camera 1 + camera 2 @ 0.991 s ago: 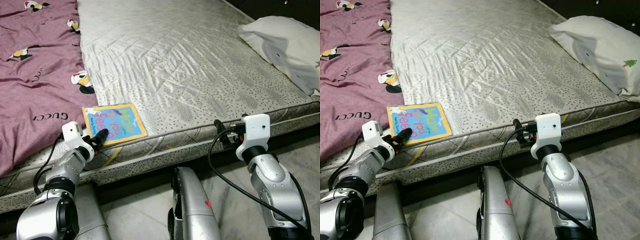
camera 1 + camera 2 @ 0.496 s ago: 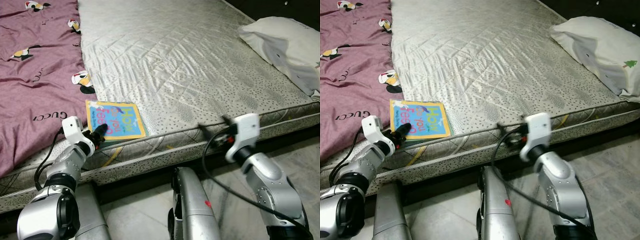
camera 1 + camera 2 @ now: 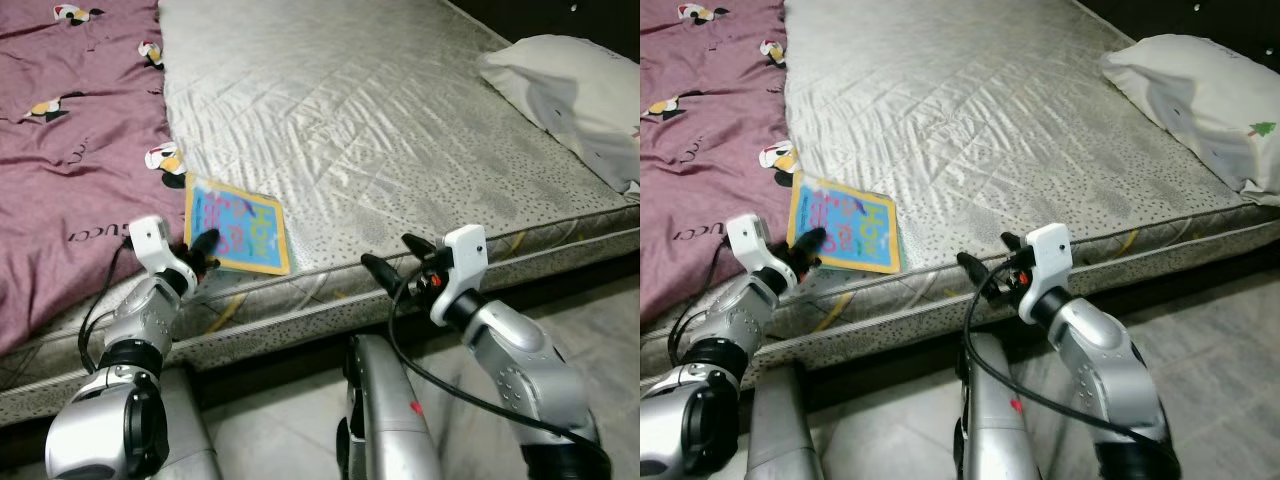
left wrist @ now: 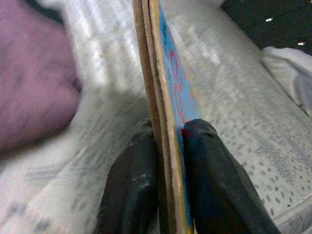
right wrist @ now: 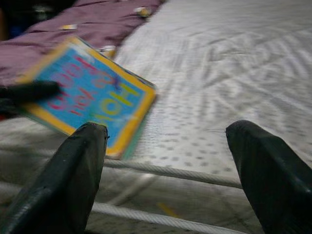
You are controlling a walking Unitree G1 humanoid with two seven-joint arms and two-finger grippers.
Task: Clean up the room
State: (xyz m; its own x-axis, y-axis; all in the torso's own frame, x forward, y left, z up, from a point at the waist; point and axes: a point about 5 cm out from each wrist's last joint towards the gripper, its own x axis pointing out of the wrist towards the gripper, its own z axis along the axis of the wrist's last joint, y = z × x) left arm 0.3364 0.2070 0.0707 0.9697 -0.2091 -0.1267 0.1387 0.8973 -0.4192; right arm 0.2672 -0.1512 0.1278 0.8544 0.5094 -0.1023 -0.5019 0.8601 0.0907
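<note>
At the near edge of the bare mattress [image 3: 400, 130], just beside the purple blanket [image 3: 70, 150], the children's book [image 3: 238, 225] lies with its near left corner pinched between the two fingers of the left gripper [image 3: 203, 248]; the left wrist view shows the black pads closed flat against both covers of the book's edge. The book's long axis now runs left to right, its right end slightly nearer the robot, and its gripped side looks tipped up off the mattress, though how far cannot be judged. The right gripper [image 3: 392, 260] hovers at the mattress border, to the right of the book and apart from it, its fingers spread wide and holding nothing; in the right wrist view the book sits ahead and mostly left of the gap between the two open fingers [image 5: 78, 165], so a reach leftward along the mattress edge would bring it to the book's free short side. The left arm is plainly the nearer and already has the hold. Compared with a second ago, the book has swung from lying squarely along the mattress edge to this turned, lifted pose, and the right gripper has come in from further right, towards the book. A white pillow [image 3: 570, 85] rests at the far right of the mattress.
</note>
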